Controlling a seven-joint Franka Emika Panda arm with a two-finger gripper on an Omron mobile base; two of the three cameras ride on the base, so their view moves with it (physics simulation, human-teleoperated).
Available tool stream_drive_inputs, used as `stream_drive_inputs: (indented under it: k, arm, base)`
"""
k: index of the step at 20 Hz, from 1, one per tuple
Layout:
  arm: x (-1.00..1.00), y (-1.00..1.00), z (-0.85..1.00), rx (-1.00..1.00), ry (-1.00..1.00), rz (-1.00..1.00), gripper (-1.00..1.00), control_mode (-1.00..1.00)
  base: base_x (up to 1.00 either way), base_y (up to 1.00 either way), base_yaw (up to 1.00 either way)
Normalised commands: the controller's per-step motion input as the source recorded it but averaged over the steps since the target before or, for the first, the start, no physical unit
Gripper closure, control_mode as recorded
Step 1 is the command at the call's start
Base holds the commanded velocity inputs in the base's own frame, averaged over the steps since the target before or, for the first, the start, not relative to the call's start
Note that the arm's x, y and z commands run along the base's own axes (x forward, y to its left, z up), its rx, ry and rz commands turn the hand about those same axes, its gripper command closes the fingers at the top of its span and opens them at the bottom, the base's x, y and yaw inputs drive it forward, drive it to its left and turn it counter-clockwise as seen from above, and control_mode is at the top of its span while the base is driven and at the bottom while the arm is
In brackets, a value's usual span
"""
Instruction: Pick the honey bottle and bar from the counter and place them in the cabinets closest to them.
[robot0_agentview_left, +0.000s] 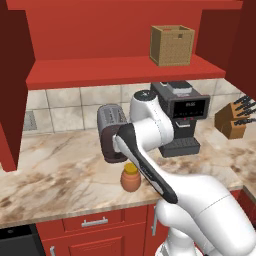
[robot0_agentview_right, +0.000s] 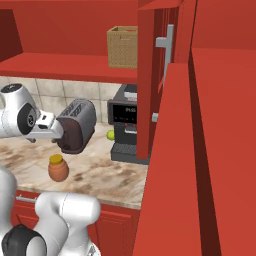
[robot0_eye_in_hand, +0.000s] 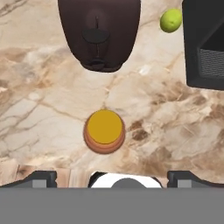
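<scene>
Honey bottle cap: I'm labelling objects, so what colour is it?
Yellow, on the orange-brown honey bottle; the hand view shows it best, from above.

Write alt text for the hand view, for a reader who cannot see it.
Seen from straight above, the honey bottle stands upright on the counter, its yellow cap facing the camera. Beyond it are the dark toaster, a green lime and the black coffee machine.

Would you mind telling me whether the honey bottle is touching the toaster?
Apart. The hand view, looking down, shows a clear strip of bare counter between the honey bottle and the toaster.
</scene>
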Motion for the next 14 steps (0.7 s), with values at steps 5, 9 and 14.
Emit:
stream_drive_inputs:
  k: [5,9,14]
  arm:
    - [0.05,0.0,-0.42,-0.02,0.06,0.0,-1.0,-1.0]
    - [0.03,0.0,-0.35,0.0,0.03,-0.01,-1.0,-1.0]
    - [0.08,0.0,-0.34,0.0,0.03,-0.01,-1.0,-1.0]
  base:
    - [0.0,0.0,0.0]
    - [0.0,0.0,0.0]
    - [0.0,0.0,0.0]
